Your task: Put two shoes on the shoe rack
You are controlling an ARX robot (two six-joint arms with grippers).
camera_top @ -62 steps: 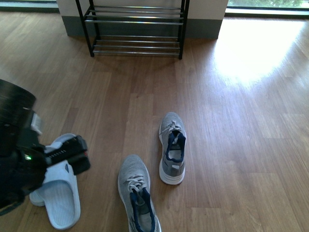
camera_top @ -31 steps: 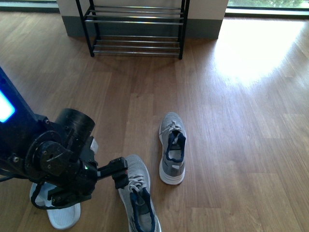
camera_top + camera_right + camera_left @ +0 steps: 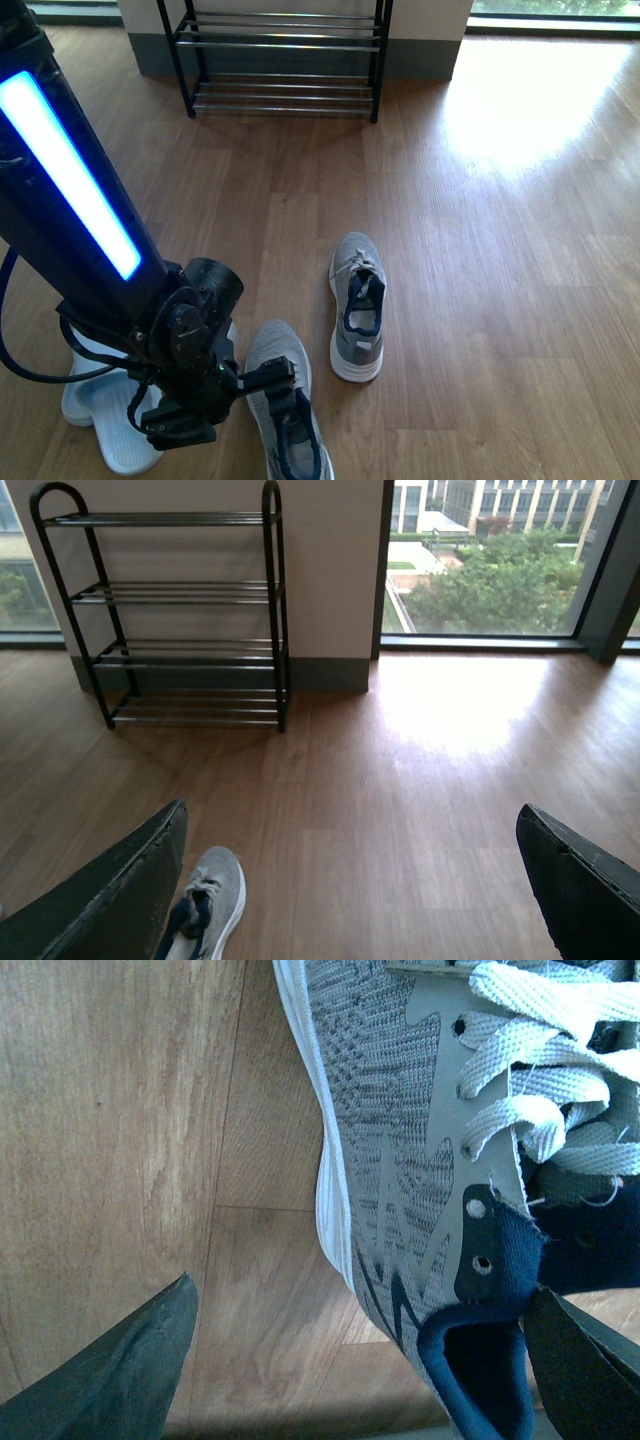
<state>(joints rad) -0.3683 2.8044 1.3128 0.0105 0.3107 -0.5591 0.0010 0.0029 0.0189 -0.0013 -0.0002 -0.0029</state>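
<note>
Your left gripper (image 3: pixel 358 1295) has its jaws spread wide, and one side of the near sneaker (image 3: pixel 400 1160) lies between them. One finger (image 3: pixel 120 1370) sits over bare floor (image 3: pixel 100 1110), apart from the white sole. The other is over the navy heel opening just past the laces. You cannot tell from the wrist view whether that one touches the collar. In the front view this sneaker lies with its toe pointing away from you, right beside the left arm (image 3: pixel 70 200) with its glowing blue strip.

Your right gripper (image 3: pixel 350 820) is also wide open, with floor and part of a grey sneaker showing beyond its jaws.

Count them:
- Two grey sneakers, the near one and the far sneaker (image 3: pixel 358 305), which lies a little ahead and to the right, apart from the first.
- Two pale blue slides (image 3: pixel 105 440), side by side on the left and partly hidden behind the left arm.
- One shoe rack (image 3: pixel 170 610) with four tiers of bars, standing against the wall (image 3: pixel 320 570), well apart from every shoe
</note>
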